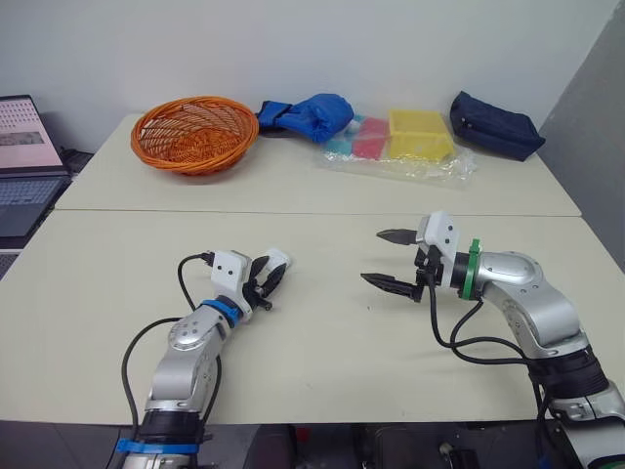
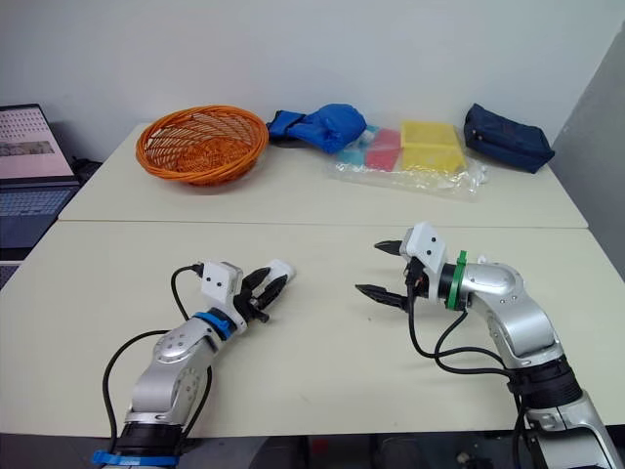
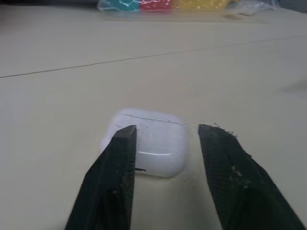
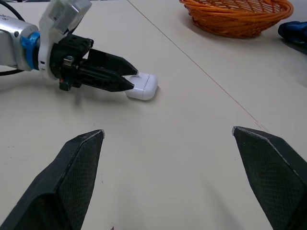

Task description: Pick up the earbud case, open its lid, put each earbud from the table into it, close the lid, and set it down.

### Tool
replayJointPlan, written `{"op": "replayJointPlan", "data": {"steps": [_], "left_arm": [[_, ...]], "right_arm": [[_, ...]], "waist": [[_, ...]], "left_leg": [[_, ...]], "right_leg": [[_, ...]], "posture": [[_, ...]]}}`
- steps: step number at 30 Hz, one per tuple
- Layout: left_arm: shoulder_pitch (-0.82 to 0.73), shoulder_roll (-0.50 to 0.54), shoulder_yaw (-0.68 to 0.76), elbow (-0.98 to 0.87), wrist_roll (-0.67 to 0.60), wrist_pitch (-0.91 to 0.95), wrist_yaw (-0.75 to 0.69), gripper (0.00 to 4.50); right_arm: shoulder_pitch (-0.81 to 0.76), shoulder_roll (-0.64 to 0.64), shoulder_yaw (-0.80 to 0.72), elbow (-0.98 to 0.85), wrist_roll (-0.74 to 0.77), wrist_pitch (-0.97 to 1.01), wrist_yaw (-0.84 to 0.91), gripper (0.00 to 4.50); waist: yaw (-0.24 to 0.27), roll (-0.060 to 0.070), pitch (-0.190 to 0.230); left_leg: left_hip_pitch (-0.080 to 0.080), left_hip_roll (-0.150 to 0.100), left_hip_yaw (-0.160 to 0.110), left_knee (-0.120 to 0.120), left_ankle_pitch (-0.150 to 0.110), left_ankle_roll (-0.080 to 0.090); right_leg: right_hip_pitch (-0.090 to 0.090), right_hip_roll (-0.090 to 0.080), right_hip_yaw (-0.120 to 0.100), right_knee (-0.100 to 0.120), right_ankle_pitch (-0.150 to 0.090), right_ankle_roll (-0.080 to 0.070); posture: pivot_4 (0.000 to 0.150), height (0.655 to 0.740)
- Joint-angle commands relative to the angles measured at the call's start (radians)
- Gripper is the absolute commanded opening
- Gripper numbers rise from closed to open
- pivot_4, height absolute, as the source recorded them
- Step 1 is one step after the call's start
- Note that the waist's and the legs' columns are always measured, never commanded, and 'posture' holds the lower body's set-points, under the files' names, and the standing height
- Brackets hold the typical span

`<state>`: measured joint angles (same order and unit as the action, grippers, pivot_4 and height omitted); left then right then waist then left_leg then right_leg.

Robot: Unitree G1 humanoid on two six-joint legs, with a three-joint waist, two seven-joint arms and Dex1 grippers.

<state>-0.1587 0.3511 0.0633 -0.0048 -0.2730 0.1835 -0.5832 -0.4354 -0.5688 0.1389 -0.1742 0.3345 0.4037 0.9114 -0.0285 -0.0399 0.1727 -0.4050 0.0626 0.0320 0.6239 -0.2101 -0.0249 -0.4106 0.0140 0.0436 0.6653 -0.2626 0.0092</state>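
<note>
The left gripper (image 3: 168, 129) has its fingers (image 3: 115, 182) spread, tips flanking the near end of the earbud case (image 3: 153, 143), which lies flat on the table (image 3: 62, 96), lid shut and not yet clamped. The right gripper (image 1: 376, 257) hovers released, well apart. By my judgement, everything from the grasp onward is left.
</note>
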Motion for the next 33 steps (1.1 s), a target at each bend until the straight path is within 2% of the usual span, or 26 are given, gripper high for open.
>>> {"op": "replayJointPlan", "data": {"steps": [1,4,10,14,18,26,29,33], "left_arm": [[-0.031,0.048,-0.022,0.002,0.024,-0.026,-0.053,3.52],[-0.076,0.073,-0.046,0.083,0.059,-0.040,-0.078,4.49],[-0.173,0.088,-0.057,0.219,0.085,-0.062,-0.109,4.49],[-0.191,0.082,-0.083,0.224,0.108,-0.023,-0.108,4.49],[-0.201,0.083,-0.092,0.196,0.086,0.115,-0.113,4.49],[-0.177,0.115,-0.083,0.141,0.072,0.218,-0.134,4.49],[-0.180,0.120,-0.092,0.147,0.082,0.224,-0.134,3.90],[-0.181,0.125,-0.096,0.160,0.090,0.192,-0.142,2.79]], "right_arm": [[-0.003,-0.011,-0.035,-0.050,0.014,0.004,-0.005,4.50],[-0.002,-0.021,-0.034,-0.069,0.030,0.034,0.006,4.50],[-0.008,-0.053,-0.033,-0.124,0.073,0.112,0.031,4.50],[-0.008,-0.054,-0.037,-0.125,0.074,0.120,0.024,4.50],[-0.001,-0.059,-0.045,-0.140,0.077,0.129,0.018,4.50],[-0.003,-0.064,-0.058,-0.139,0.082,0.136,0.017,4.50],[-0.002,-0.062,-0.058,-0.136,0.078,0.129,0.013,4.50],[-0.007,-0.052,-0.069,-0.138,0.098,0.146,0.003,4.50]], "waist": [[0.000,0.000,0.000],[0.000,0.000,0.000],[0.001,0.000,0.000],[0.001,0.000,0.000],[0.003,0.000,0.000],[0.000,0.000,0.000],[0.000,0.000,0.000],[0.000,0.000,0.000]], "left_leg": [[0.000,0.000,0.000,0.000,0.000,0.000],[-0.001,0.000,0.000,0.000,0.000,0.000],[-0.004,-0.001,0.000,0.000,0.000,0.000],[-0.005,-0.001,0.000,0.000,0.000,0.000],[-0.009,-0.001,-0.002,0.001,0.000,0.000],[-0.009,-0.001,-0.001,0.002,0.000,0.000],[-0.009,-0.001,-0.002,0.002,0.000,0.000],[-0.009,-0.001,-0.002,0.002,0.000,0.000]], "right_leg": [[0.000,0.000,0.000,0.000,0.000,0.000],[0.000,0.000,0.000,-0.001,0.000,0.000],[-0.002,0.001,-0.001,-0.002,0.000,0.001],[-0.003,0.001,-0.001,-0.002,0.001,0.001],[-0.006,0.001,-0.003,-0.001,0.001,0.001],[-0.006,0.001,-0.002,-0.001,0.001,0.002],[-0.006,0.002,-0.002,-0.001,0.001,0.002],[-0.006,0.002,-0.002,-0.001,0.001,0.002]], "posture": [[0.150,0.7400],[0.150,0.7400],[0.150,0.7400],[0.150,0.7400],[0.150,0.7400],[0.150,0.7400],[0.150,0.7400],[0.150,0.7400]]}}
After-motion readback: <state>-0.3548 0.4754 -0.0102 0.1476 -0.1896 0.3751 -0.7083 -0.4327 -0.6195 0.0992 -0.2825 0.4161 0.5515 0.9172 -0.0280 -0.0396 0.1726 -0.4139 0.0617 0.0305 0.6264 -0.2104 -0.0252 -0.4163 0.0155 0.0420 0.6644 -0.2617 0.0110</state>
